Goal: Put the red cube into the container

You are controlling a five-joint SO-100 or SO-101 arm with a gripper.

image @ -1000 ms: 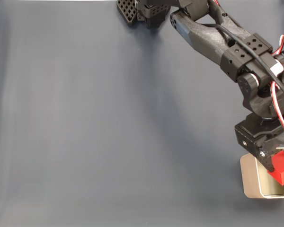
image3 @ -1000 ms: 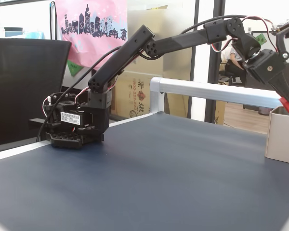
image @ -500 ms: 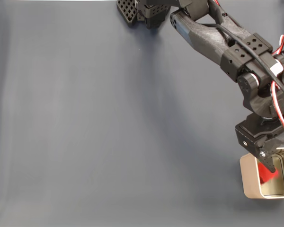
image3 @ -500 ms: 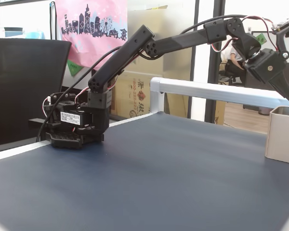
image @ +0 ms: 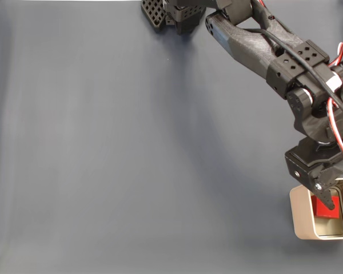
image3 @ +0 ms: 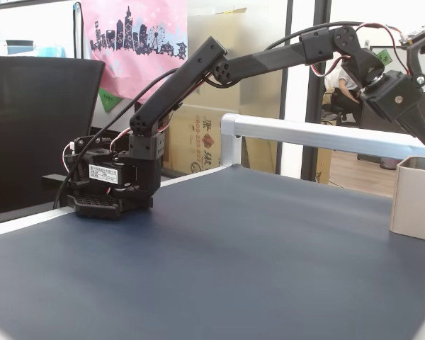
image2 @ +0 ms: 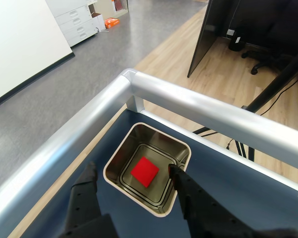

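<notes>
Red cube (image2: 144, 171) lies inside the container (image2: 120, 151) (wrist view), gripper (image2: 131, 175) spread empty above.

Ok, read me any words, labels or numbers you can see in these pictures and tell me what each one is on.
White label on the arm's base: printed lines, too small to read.
Cardboard box behind the arm: red characters and digits, too blurred to read.
Pink poster: a skyline drawing, no readable words.
Container, red cube: no text.
</notes>
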